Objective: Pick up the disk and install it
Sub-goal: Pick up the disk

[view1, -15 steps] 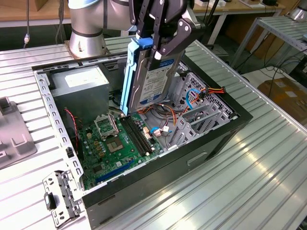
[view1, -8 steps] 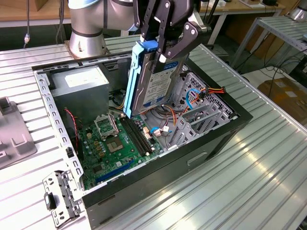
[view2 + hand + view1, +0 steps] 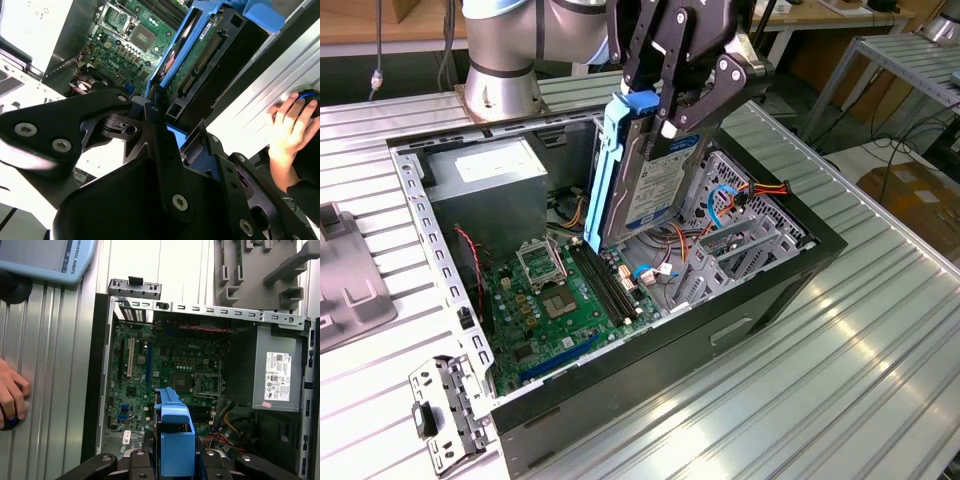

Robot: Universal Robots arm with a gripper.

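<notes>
The disk hangs over the open computer case, standing on end. Its long axis runs almost straight up and down with a slight lean. The lower end dips inside the case just above the motherboard, and I can't tell whether it touches anything there. The upper end points up into the claw.

The white-and-blue labelled face is turned toward the exterior view's right, and a blue rail runs up the edge on the exterior view's left. In the second wrist view the disk shows its green circuit-board side between blue rails. In the first wrist view its blue end sits between the black linkages.

The claw is clamped on the disk's upper end, with black fingers bearing in from either side.

Just to the exterior view's right of the disk is the perforated metal drive cage, with orange and blue cables trailing around it. The grey power supply box with its white sticker fills the far corner of the case on the exterior view's left.

The case lies on its side, open face up, on a ribbed metal tabletop. A loose metal bracket lies on the tabletop near the case's near corner. A person's hand rests on the tabletop beside the case.
</notes>
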